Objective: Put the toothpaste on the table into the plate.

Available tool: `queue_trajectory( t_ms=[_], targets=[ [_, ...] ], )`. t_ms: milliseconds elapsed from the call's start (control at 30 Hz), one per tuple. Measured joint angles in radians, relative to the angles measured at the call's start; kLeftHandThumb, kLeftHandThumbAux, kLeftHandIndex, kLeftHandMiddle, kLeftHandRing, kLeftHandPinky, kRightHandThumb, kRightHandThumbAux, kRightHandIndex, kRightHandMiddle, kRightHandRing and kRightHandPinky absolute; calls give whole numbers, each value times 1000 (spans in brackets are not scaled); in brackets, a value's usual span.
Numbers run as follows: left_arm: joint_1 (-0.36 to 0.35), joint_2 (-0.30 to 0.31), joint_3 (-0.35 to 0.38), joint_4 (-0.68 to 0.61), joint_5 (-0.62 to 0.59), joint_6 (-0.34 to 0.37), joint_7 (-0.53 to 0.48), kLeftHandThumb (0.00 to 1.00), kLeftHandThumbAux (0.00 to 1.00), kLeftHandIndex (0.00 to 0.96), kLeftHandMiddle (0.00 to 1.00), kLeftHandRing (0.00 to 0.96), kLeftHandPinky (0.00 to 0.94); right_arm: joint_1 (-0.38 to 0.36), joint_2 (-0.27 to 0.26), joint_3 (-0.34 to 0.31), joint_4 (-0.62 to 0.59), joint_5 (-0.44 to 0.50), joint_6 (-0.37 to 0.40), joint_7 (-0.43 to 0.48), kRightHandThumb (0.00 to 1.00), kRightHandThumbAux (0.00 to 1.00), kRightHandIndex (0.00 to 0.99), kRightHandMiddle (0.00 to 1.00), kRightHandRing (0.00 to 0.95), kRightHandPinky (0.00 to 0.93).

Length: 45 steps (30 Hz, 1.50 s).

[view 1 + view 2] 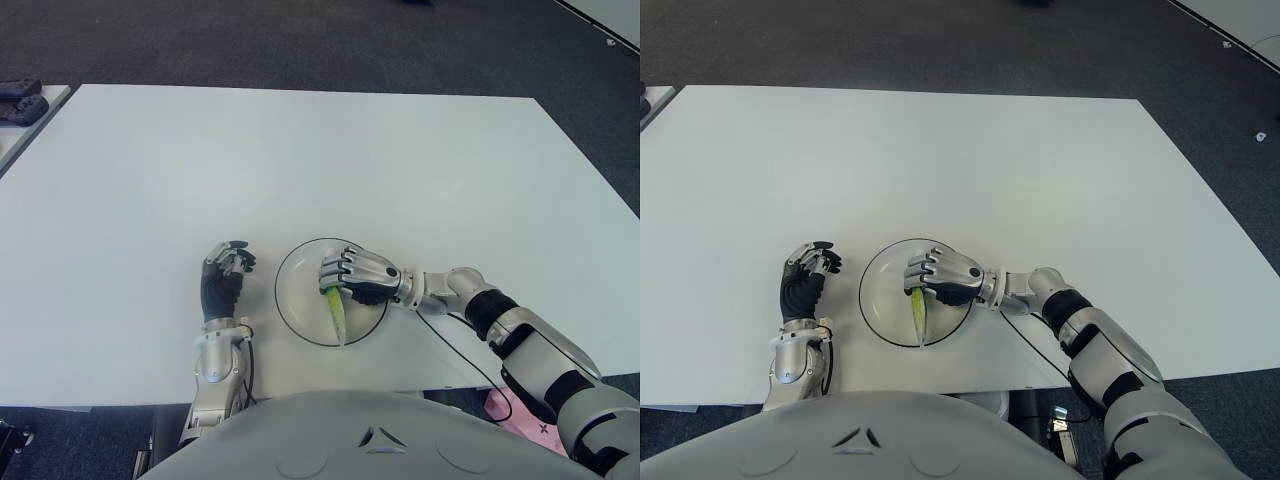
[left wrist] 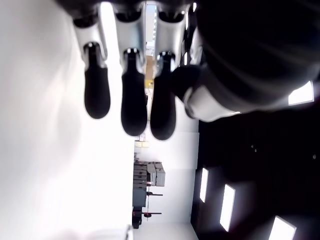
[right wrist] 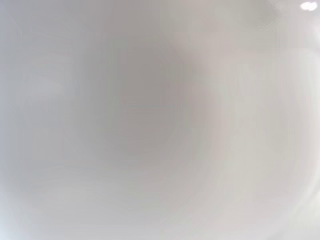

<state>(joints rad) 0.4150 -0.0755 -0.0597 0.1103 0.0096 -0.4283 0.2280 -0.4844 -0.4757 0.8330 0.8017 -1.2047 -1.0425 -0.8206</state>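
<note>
The left hand (image 1: 224, 279) shows on the white surface (image 1: 300, 160) just to the left of the plate (image 1: 298, 307), apart from its rim. In the left wrist view its fingers (image 2: 134, 97) hang relaxed and loosely bent, with nothing between them. To that hand's right, the right hand (image 1: 355, 275) reaches in over the plate, knuckles up, fingers curled down onto the top end of the green toothpaste (image 1: 337, 315). The tube runs from under those fingers toward the robot's body, inside the plate, its flat end at the near rim. The right wrist view gives only a pale blur, so whether the fingers truly clamp the tube or merely cover it cannot be told.
</note>
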Motion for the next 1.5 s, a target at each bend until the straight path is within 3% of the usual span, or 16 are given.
queue_trajectory(
  t_ms=[133,200,300,400,567,767,1033,1500],
  targets=[
    [2,0,0,-1,0,3,0,702,719,430,571,564,540,-7,1,28,8,-3,23,-36,1000,670,427,425,454,482],
    [2,-1,-1,-2,0,3,0,702,719,430,571,563,541,-11,1,40,8,-6,32,-52,825,703,413,292,316,350],
    [2,-1,-1,-2,-1,3,0,702,719,430,572,562,539,-11,-4,53,-6,-17,64,-75,495,746,152,110,124,182],
    [2,-1,-1,-1,-1,2,0,701,719,430,572,562,537,-10,-8,54,-22,-16,95,-75,344,729,49,35,40,64],
    [2,-1,-1,4,-1,-9,-1,702,719,430,572,561,540,-1,-14,44,-45,34,111,-3,203,621,8,5,6,10],
    [2,-1,-1,3,-1,-7,-1,703,719,430,569,561,542,8,-22,12,-81,124,112,135,146,505,0,0,0,0],
    [2,-1,-2,-12,4,31,0,704,718,430,565,562,549,35,-56,-32,-185,170,173,297,154,380,0,0,0,0],
    [1,-1,-2,-13,12,34,3,706,717,430,564,562,546,105,-110,-100,-349,206,250,468,137,341,0,0,0,0]
  ],
)
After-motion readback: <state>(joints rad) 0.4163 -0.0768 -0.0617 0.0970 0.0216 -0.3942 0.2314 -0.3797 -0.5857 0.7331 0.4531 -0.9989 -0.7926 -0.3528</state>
